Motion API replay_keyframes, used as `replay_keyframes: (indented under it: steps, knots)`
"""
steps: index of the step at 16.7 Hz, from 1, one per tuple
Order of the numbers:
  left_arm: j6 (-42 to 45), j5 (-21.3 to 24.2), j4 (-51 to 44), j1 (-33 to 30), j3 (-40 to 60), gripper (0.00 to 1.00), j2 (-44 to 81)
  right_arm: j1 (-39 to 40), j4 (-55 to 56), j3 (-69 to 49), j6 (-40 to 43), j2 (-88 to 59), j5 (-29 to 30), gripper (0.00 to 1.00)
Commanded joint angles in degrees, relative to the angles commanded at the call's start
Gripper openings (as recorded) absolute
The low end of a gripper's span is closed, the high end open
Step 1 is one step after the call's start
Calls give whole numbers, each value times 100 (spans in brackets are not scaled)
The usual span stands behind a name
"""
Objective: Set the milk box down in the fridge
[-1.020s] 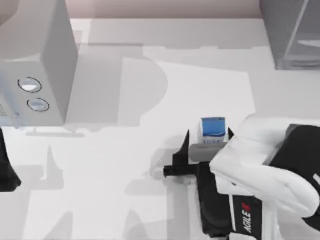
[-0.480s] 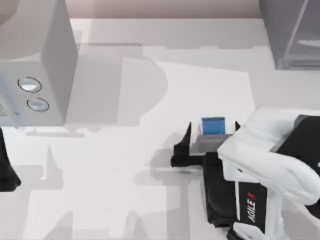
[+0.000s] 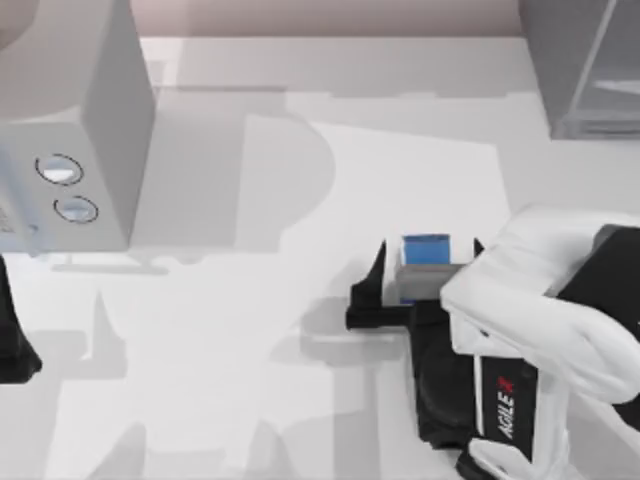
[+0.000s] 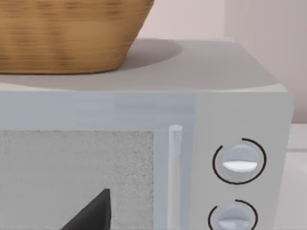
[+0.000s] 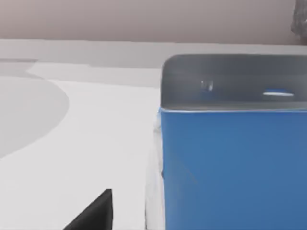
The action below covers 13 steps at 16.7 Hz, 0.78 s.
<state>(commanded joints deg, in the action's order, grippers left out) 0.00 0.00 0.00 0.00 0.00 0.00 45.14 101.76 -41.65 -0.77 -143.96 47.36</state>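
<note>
While the left arm sits parked at the far left edge of the counter, the right arm reaches in from the lower right of the top view, its white and black body marked with the AgileX name. The right end effector is at the milk box, which stands on the counter right of centre, toward the near side. From above, the box shows as a small blue top, with one dark finger standing clear on its left and a second dark tip just showing on its right, hard against the arm's white shell. The fingers are spread wider than the box, one to each side, and the left one is plainly apart from it, so the end effector is released rather than grasping. In the right wrist view the box fills the near field as a blue wall with a grey reflective top, and a dark fingertip sits apart from it over the pale counter. The fridge stands at the far right corner of the counter, a dark-grey cabinet with a pale glassy panel, well apart from the box. A light-grey microwave with two round dials stands at the far left. In the left wrist view a woven basket rests on top of that microwave, and a dark fingertip of the left end effector shows in front of its door; I cannot tell how those fingers are set.
</note>
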Motion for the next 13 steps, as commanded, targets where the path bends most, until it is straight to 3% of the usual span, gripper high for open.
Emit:
replay_keyframes:
  steps: [2, 13]
  knots:
    - [0, 0, 0, 0, 0, 100, 0, 0, 0, 0, 0, 0, 0, 100]
    - [0, 0, 0, 0, 0, 100, 0, 0, 0, 0, 0, 0, 0, 17]
